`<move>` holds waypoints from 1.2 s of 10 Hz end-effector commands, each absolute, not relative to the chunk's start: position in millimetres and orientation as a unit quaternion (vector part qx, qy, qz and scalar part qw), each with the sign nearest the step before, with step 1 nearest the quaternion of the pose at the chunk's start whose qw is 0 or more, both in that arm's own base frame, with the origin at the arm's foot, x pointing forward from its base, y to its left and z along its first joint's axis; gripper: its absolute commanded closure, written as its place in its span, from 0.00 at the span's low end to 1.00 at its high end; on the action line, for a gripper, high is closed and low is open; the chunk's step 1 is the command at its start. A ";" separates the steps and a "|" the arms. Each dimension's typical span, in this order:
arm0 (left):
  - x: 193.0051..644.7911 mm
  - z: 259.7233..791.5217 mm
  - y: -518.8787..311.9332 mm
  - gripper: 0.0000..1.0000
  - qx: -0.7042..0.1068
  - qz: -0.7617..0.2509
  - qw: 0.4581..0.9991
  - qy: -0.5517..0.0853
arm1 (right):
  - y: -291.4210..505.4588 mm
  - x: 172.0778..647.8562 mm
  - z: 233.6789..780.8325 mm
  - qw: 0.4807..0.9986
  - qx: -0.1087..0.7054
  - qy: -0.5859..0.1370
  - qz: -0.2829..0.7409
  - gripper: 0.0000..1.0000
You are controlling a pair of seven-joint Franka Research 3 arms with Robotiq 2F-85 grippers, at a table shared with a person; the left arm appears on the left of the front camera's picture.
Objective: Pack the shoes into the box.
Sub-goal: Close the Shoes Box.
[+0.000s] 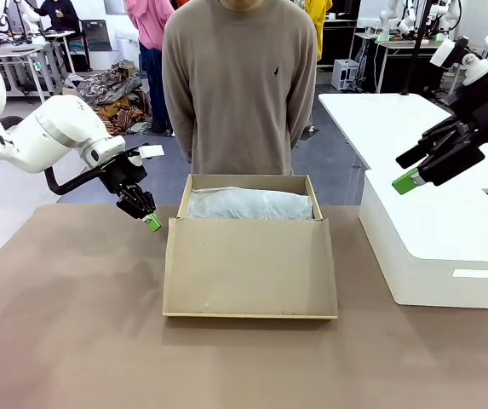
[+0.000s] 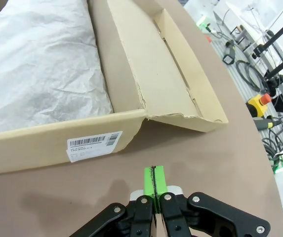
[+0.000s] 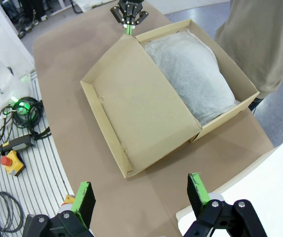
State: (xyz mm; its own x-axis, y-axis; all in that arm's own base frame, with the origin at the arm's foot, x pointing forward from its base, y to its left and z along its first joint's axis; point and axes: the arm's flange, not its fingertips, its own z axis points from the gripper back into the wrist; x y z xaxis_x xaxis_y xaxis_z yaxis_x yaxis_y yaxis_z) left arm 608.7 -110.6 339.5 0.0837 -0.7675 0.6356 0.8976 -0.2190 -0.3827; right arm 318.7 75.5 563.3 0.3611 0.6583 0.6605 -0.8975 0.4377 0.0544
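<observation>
Tan cardboard shoe box lies open mid-desk, white tissue paper covering its contents; left gripper, jaws shut, hovers beside its left corner, right gripper hangs wide-jawed, ready.

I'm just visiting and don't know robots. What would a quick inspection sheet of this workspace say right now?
Surface: brown table, bare around the box.
Job's things: cardboard box open, lid folded flat toward the robot, white tissue paper covering the inside; no shoes seen.
Clutter: large white box at the table's right side.
Grippers: left gripper shut, empty, low beside the box's left corner; right gripper open, empty, raised above the white box.
Cables: cables and a yellow emergency-stop button on the ribbed metal bench beside the table.
Surroundings: a person stands behind the box; other tables farther off.
</observation>
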 end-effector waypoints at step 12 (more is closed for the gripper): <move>599.7 291.1 -138.5 1.00 -0.441 -0.665 0.598 -0.075 | 77.4 319.8 563.9 0.790 0.221 -0.293 0.491 0.00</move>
